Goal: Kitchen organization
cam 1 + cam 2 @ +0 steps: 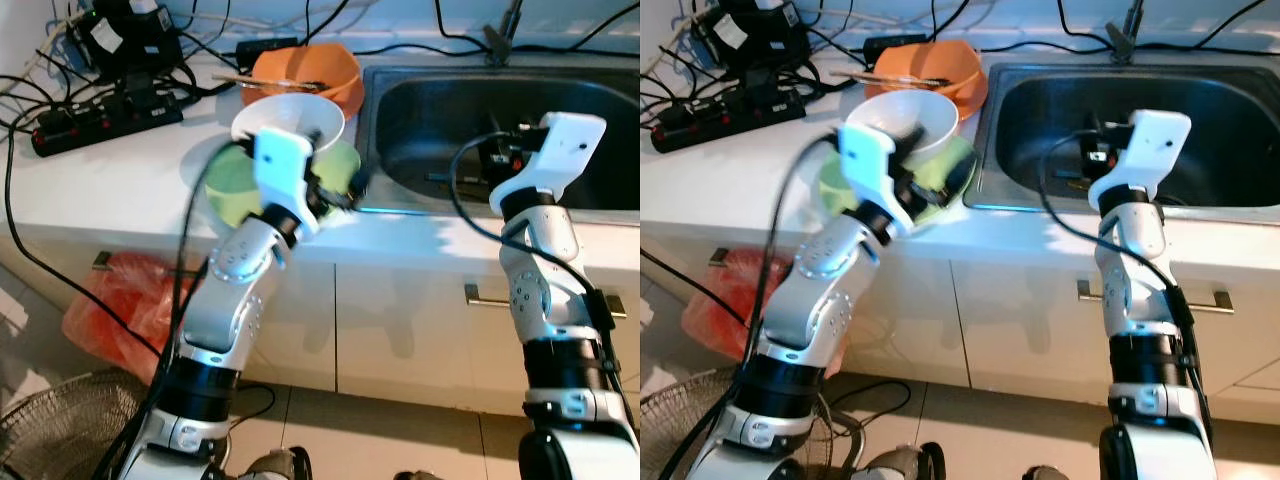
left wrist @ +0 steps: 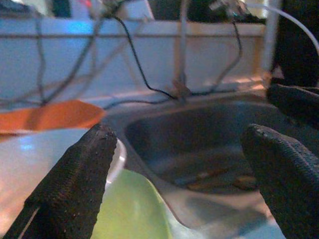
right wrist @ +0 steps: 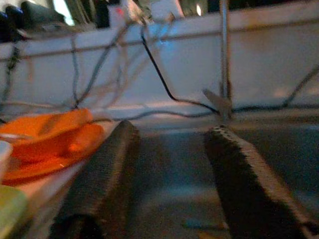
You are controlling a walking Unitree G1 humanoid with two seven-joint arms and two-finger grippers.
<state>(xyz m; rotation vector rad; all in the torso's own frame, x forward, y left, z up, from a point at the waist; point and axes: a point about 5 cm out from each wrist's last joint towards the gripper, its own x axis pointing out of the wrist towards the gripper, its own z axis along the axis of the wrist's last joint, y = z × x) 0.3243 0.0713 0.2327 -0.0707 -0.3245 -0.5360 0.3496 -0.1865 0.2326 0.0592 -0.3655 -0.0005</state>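
A white bowl [image 1: 290,118] rests on a green bowl [image 1: 232,188] near the counter's front edge, left of the sink [image 1: 470,100]. Behind them stands an orange bowl [image 1: 305,68] with chopsticks across it. My left gripper [image 1: 345,186] is at the green bowl's right rim, beside the sink. It is open: in the left wrist view its fingers [image 2: 75,179] stand wide apart over the green bowl [image 2: 132,211], with nothing held. My right gripper [image 3: 169,137] hovers over the sink's front part, open and empty, pointing toward the back wall.
A black power strip [image 1: 105,122] and tangled cables lie at the counter's back left. Small brownish items [image 2: 214,177] lie in the sink bottom. To the left, below the counter, a red plastic bag [image 1: 110,300] hangs from the cabinet handle and a fan grille [image 1: 50,430] is on the floor.
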